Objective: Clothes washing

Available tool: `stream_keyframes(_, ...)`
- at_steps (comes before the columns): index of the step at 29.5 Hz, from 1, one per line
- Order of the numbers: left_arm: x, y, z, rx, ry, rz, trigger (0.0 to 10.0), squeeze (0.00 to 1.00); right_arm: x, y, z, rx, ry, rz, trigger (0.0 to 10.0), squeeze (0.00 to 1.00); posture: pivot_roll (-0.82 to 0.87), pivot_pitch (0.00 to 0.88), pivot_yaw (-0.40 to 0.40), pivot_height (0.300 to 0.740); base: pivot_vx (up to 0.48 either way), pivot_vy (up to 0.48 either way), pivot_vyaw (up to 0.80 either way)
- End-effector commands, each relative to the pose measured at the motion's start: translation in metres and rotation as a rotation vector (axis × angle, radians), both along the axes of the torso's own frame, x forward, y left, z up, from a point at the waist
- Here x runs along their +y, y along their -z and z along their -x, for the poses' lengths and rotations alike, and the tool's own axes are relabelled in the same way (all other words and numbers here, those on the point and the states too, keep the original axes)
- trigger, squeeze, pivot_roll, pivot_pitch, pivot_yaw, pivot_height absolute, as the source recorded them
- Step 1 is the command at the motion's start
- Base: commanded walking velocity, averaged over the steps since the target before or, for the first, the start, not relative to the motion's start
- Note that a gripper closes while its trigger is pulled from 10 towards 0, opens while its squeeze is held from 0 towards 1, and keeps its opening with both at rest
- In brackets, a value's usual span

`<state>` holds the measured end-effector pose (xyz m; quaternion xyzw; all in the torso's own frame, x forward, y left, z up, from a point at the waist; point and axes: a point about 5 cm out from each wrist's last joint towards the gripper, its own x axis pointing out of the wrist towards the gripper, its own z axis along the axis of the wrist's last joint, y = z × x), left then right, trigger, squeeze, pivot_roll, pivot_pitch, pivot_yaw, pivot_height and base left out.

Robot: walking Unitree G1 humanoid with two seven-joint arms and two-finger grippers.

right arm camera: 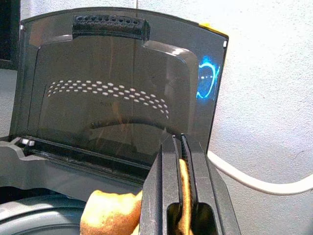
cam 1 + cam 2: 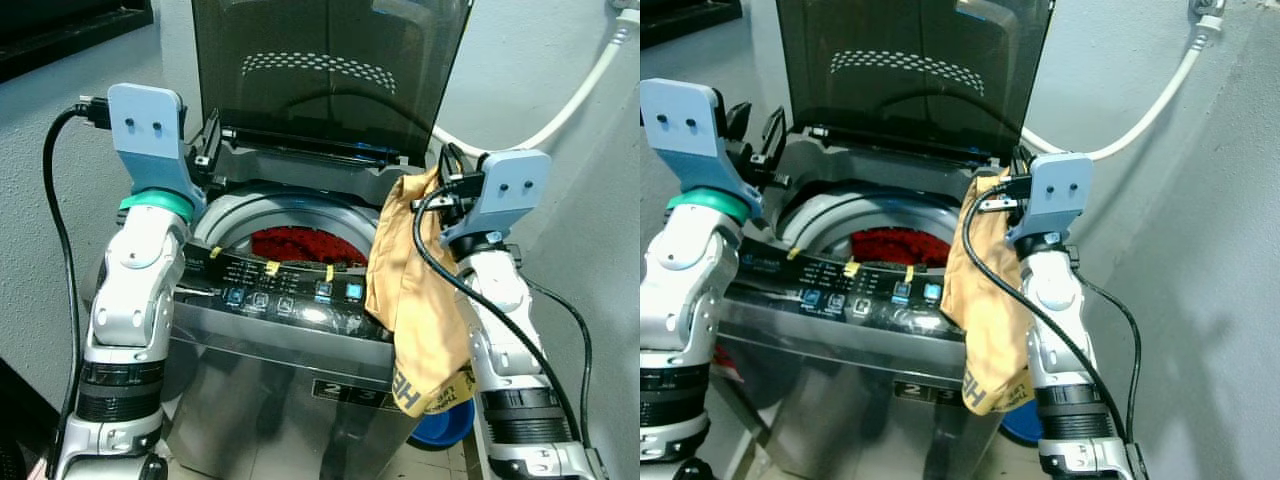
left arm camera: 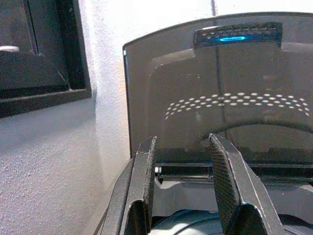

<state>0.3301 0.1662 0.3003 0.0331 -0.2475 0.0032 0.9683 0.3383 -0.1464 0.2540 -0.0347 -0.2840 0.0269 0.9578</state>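
We stood before the top-loading washing machine (image 2: 290, 330) with its dark lid (image 2: 330, 70) raised upright against the wall, and something red (image 2: 295, 243) already lay in the drum, so part of the load looked to be in. Our right gripper (image 1: 182, 161) was held up at the machine's right rim with its two fingers pressed together on a fold of the yellow garment (image 2: 415, 290); the cloth hung down from the pinch over the front right corner of the machine, its lower end with dark lettering dangling beside the cabinet, above a blue basin (image 2: 445, 425) on the floor. The garment was therefore not yet in the drum. Our left gripper (image 3: 183, 181) hovered at the left rear of the opening, fingers apart and holding nothing. We judged that what remained was to carry the yellow piece over the opening, let it drop, shut the lid and start the cycle at the control panel (image 2: 285, 290)
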Motion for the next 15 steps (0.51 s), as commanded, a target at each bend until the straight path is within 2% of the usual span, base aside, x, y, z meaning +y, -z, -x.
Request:
stream_keyframes(1, 0.0015, 0.0049, -0.0024, 0.030, -0.008, 0.013, 10.0, 0.00, -0.0023, 0.0014, 0.0008, 0.001, 0.004, 0.002, 10.0, 0.00, 0.11, 0.000, -0.013, 0.740, 0.000, 0.480, 0.00)
stream_keyframes(13, 0.0018, 0.0050, -0.0022, 0.031, -0.010, 0.010, 10.0, 0.00, -0.0022, 0.0018, 0.0006, 0.003, 0.004, 0.003, 10.0, 0.00, 0.11, 0.000, -0.013, 0.740, 0.000, 0.480, 0.00)
stream_keyframes(15, 0.0017, 0.0053, -0.0022, 0.030, -0.016, -0.001, 10.0, 0.00, -0.0025, 0.0022, 0.0007, 0.004, 0.005, 0.004, 10.0, 0.00, 0.11, 0.000, -0.013, 0.740, 0.000, 0.000, 0.00)
